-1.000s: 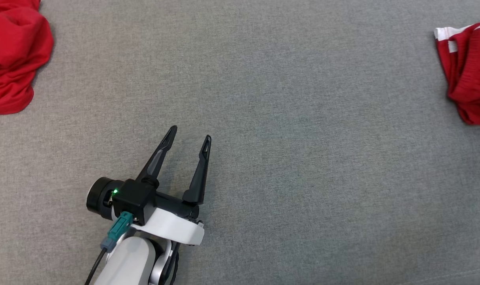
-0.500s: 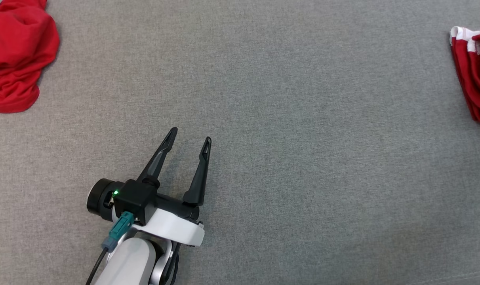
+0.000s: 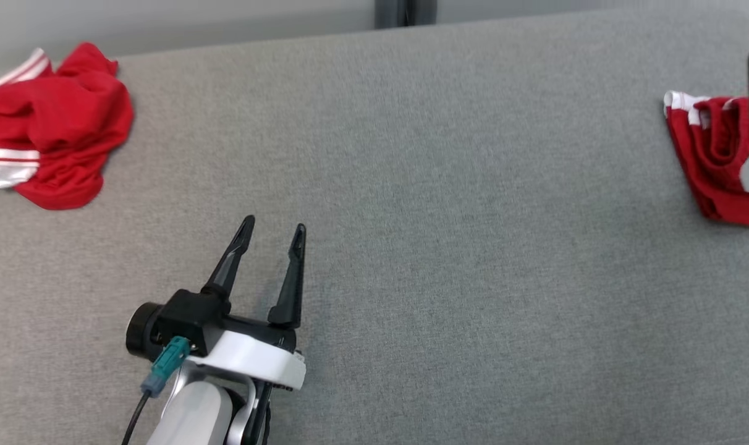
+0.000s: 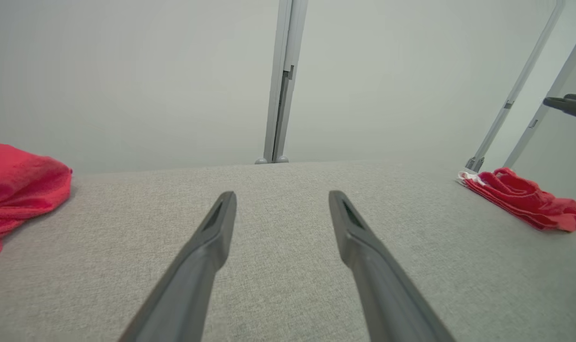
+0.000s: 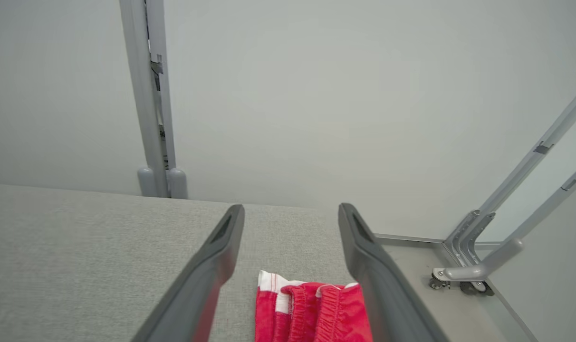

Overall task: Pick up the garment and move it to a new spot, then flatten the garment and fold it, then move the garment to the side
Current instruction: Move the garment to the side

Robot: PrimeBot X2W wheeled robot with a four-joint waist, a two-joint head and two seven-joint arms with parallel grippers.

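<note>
Near: left gripper (image 3: 274, 224) hovers low over the grey desk (image 3: 442, 216), fingers (image 4: 212, 237) spread, empty, same pose as a sec ago. Mid-right: right gripper (image 5: 292, 211) is now in sight at the desk's right edge. Its fingers are spread w/ nothing pinched, though they were pressed together a sec ago, so it has just let go. Folded red shorts (image 3: 708, 154) lie on the desk right under it, near the far right corner. Head cam has tilted up too, which accounts for the view shift. Far left: crumpled red garment (image 3: 59, 136), apart from both arms. Move-to-side step looks done; next prob. retract right arm w/o snagging the fold.
</note>
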